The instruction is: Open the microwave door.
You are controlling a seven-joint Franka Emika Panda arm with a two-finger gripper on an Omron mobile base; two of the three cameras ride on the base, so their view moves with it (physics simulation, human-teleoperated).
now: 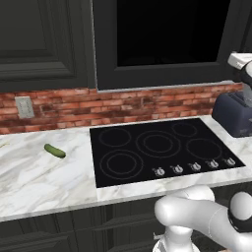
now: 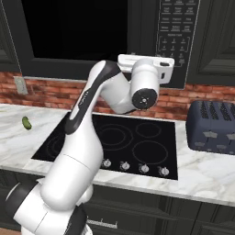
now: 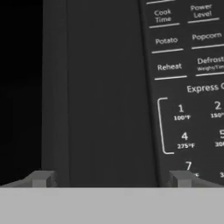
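Observation:
The microwave door hangs above the cooktop, a matte-black panel with a big dark window. In the hand view its thick right frame is very close, with the window at the left and a vertical strip between them. My gripper is open, its fingertips spread wide, straddling the door's right frame with nothing between them. From the right base view the white hand points straight at the microwave front by the door's right edge and hides the fingers.
The keypad sits just right of the door frame. Below are the black cooktop with knobs, a dark toaster at the right, a green cucumber at the left, the brick backsplash and dark cabinet doors.

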